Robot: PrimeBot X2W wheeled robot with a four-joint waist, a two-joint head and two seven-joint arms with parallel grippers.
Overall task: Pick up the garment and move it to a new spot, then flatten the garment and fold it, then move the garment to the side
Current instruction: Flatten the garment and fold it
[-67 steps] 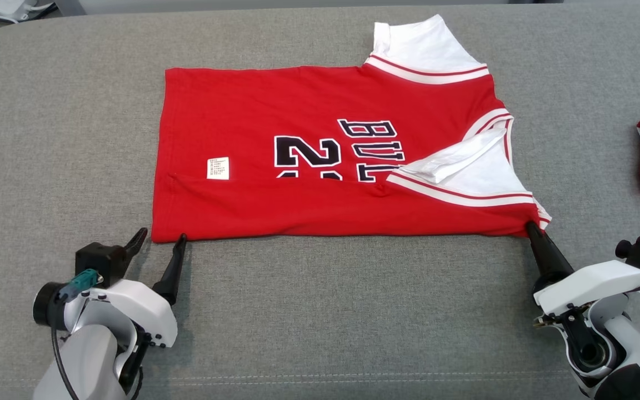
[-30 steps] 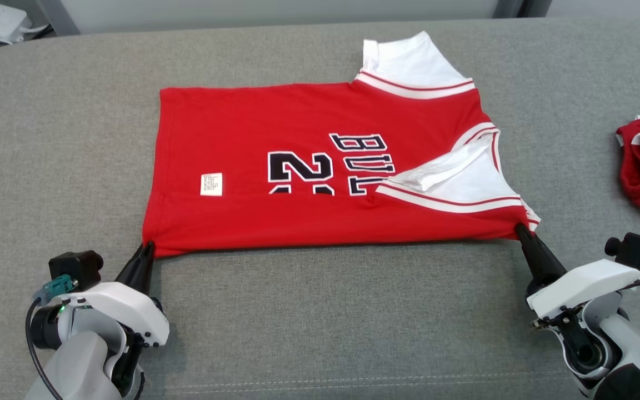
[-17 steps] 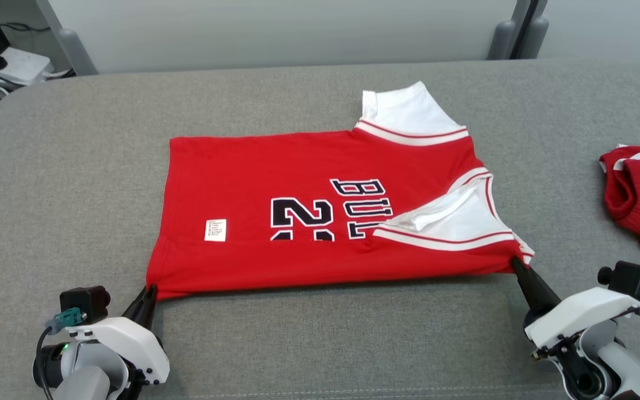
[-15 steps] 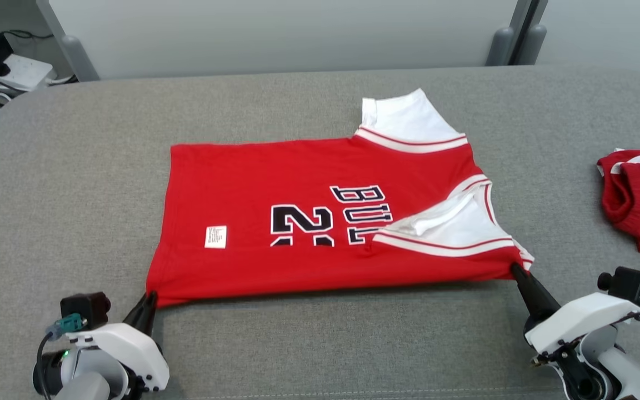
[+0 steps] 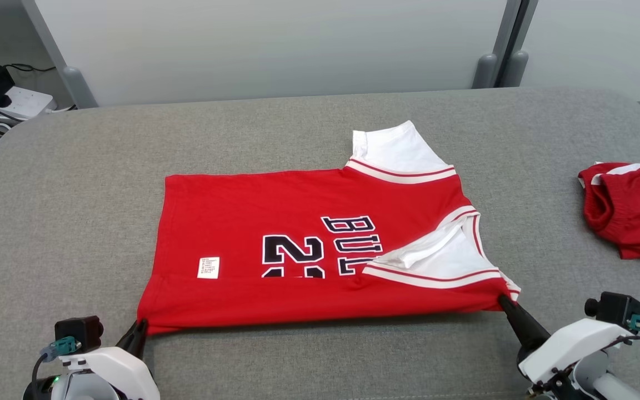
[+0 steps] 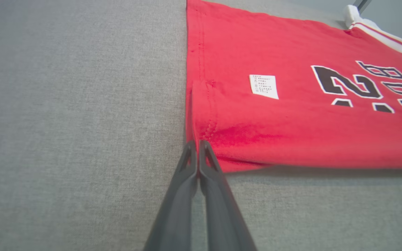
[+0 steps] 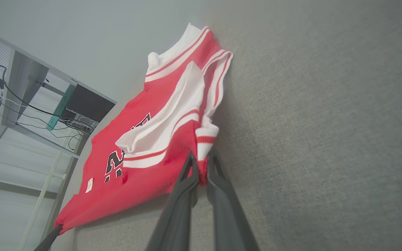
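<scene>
Both claws are on the jersey (image 5: 309, 250) now. It lies lengthwise across the middle of the tabletop (image 5: 75, 194), nearer the near edge than the far one. The left claw (image 5: 138, 329) is pinched tight on the near left hem corner. The right claw (image 5: 504, 304) is clamped just as narrow on the near right corner, right where the striped cuff bunches. A thin shadow runs under the near edge between them, so that edge rides just off the fabric surface.

A near strip looks already turned over, because the fold cuts through the bottom of the print. One white sleeve (image 5: 442, 258) is tucked in over the chest and the label (image 5: 209, 267) faces up. My read is that this is the fold step, with the near edge held taut and about to be laid down and let go where it is.

To do it well, the two claws should travel together at the same height, with even tension across the span. If the left lags, the hem corner will skew. If the pull is too hard, the tucked sleeve may slide out. A low, steady descent should lay the edge down square on the tabletop. There is a red bundle (image 5: 631, 214) at the right edge of the tabletop, well apart, and the right arm should stay clear of it.
</scene>
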